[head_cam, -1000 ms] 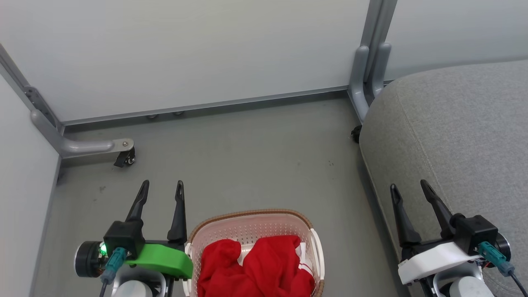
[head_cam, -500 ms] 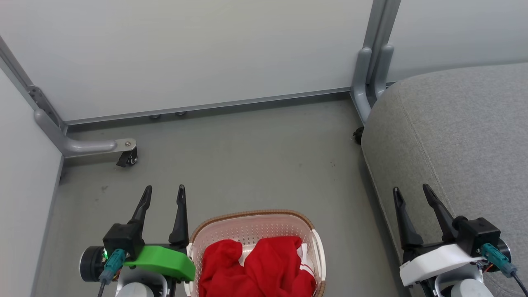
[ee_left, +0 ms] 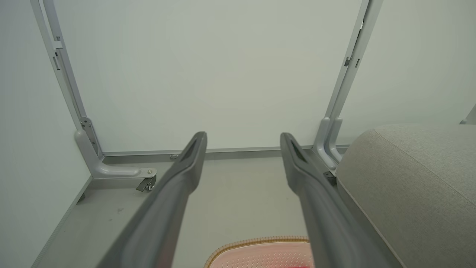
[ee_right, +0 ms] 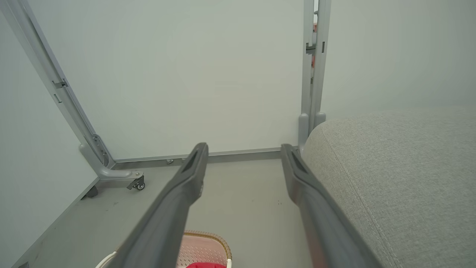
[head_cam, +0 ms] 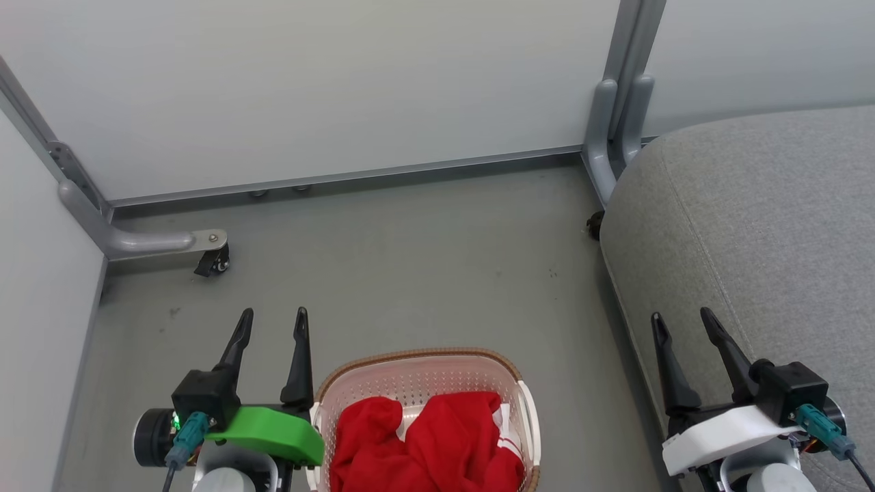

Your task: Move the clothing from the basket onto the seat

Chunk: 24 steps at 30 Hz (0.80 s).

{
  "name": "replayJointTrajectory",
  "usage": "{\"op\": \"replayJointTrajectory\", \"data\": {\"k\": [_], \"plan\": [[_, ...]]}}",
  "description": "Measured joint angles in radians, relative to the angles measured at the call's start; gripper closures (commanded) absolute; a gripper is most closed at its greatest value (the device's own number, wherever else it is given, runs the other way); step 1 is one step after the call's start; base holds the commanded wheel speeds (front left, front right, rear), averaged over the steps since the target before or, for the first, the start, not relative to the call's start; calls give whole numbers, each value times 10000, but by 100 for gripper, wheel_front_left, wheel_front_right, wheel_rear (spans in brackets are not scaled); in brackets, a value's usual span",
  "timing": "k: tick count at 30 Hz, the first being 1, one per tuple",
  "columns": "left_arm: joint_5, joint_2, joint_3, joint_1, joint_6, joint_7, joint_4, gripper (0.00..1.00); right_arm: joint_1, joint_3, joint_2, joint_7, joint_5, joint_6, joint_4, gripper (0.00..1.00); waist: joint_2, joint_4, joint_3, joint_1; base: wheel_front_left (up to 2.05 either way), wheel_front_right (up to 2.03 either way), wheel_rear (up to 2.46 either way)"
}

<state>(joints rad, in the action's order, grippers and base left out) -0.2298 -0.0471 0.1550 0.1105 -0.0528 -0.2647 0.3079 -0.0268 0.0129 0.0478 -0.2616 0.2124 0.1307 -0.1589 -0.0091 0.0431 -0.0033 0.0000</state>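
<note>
The left end effector (head_cam: 273, 313) and right end effector (head_cam: 680, 314) both stand spread open, gripping and touching nothing, while the clothing (head_cam: 424, 441) lies heaped in the basket (head_cam: 417, 354) near the seat (head_cam: 752, 219).

Bright red clothing (head_cam: 444, 437) showing white stripes inside the cream-white perforated basket (head_cam: 410, 383) with brown woven rim, light-grey seat (head_cam: 752, 219) sitting right of the basket, dark-fingered left gripper (head_cam: 273, 313) wearing green, right gripper (head_cam: 681, 315) wearing white, dull grey floor (head_cam: 410, 273) lying around the basket
</note>
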Motion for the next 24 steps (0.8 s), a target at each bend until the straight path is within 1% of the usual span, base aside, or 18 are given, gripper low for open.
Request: {"op": "replayJointTrajectory", "data": {"k": [13, 19, 24], "plan": [[38, 0, 21, 65, -27, 0, -13, 0, -64, 88, 0, 0, 52, 0, 52, 0, 0, -117, 101, 0, 0, 0, 0], [138, -36, 174, 505, -230, -2, 182, 0, -297, 163, 0, 0, 38, 0, 307, 0, 0, -366, 438, 0, 0, 0, 0], [359, -190, 472, 1152, -441, -2, 602, 0, -610, 226, 0, 0, -10, 0, 600, 0, 0, -685, 903, 0, 0, 0, 0]]}}
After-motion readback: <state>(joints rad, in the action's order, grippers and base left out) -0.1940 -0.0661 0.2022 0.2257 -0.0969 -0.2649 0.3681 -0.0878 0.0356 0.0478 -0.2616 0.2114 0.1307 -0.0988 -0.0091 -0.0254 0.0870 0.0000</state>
